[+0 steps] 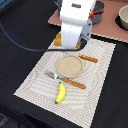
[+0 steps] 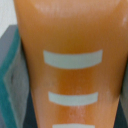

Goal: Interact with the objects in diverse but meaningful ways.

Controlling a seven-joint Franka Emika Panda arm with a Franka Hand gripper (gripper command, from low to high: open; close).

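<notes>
My gripper (image 1: 70, 44) is raised over the far edge of the placemat, beyond the tan plate (image 1: 69, 65). In the wrist view an orange-brown bread loaf (image 2: 70, 55) with pale score marks fills the frame between the dark fingers (image 2: 9, 75), and the gripper seems shut on it. A bit of the loaf (image 1: 58, 41) shows beside the hand in the exterior view. The yellow banana (image 1: 60, 93) lies on the mat's near part. The tomato and the sausage are partly hidden behind the arm.
An orange-handled fork (image 1: 64, 78) lies near the plate and a knife (image 1: 88, 58) on the exterior view's right of it. The patterned placemat (image 1: 95, 95) lies on a black table. A pinkish mat behind holds a dark pot (image 1: 97, 11) and a pale bowl (image 1: 123, 17).
</notes>
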